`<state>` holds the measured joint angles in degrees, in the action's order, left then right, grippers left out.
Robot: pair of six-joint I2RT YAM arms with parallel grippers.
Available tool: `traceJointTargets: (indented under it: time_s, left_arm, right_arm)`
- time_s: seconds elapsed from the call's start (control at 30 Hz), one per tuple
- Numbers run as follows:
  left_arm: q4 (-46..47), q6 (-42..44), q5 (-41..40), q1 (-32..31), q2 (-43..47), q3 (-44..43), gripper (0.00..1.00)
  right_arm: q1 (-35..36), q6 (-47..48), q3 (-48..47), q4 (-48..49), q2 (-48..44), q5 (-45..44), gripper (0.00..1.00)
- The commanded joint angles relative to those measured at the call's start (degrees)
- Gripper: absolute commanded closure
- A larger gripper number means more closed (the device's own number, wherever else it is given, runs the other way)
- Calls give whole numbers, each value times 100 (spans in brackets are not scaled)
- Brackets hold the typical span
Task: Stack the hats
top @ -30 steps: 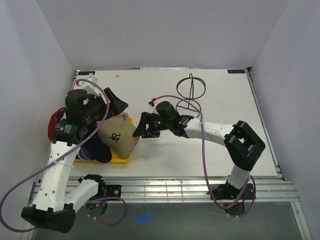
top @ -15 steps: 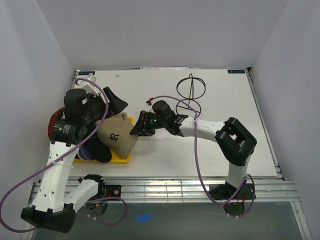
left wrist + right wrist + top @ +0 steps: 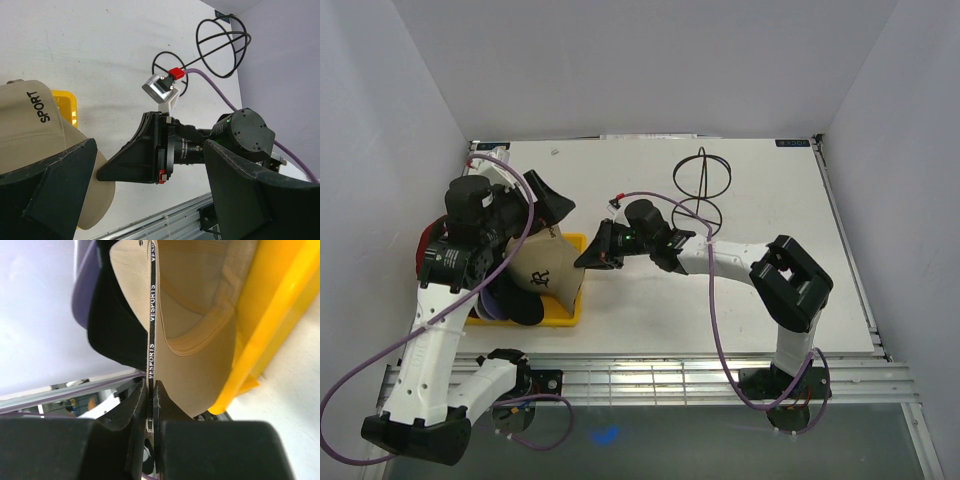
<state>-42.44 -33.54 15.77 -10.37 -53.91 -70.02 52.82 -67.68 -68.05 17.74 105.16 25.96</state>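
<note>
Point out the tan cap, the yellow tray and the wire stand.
tan cap [image 3: 27, 132], left wrist view, crown.
yellow tray [image 3: 272, 315], right wrist view, side wall.
wire stand [image 3: 701, 176], top external view, dome wires.

tan cap [image 3: 30, 135]: "sport" in dark capitals on its side, left wrist view. black band [image 3: 151, 315] along the cap's edge: "vesports" in white, repeated, right wrist view. top view: dark logo [image 3: 547, 277] on the cap, not legible.

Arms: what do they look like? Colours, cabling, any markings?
Left arm and right arm: white links, black joints, each trailed by a purple cable. Fingers are matte black wedges. The right wrist carries a silver block with a red connector and a green light.
</note>
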Motion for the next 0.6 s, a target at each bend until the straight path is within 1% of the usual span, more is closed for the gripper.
traceJointTargets:
  time_s: [0.0, 0.13, 0.3, 0.37, 0.57]
  left_arm:
    - [331, -284, -13, -18, 30, -424, 2]
    - [710, -767, -74, -26, -23, -819, 2]
    - [1105, -1049, -311, -18, -120, -1382, 2]
    - [1132, -1137, -460, -26, -172, -1601, 2]
    - [1404, -1304, -610, -26, -85, -1717, 2]
  right_arm:
    - [18, -535, 2, 879, -277, 121, 92]
    - [9, -711, -94, 846, -514, -46, 92]
    - [9, -835, -270, 662, -751, -389, 92]
    - [9, -826, -253, 564, -813, -477, 92]
    - [-52, -1159, 108, 1012, -1226, -794, 92]
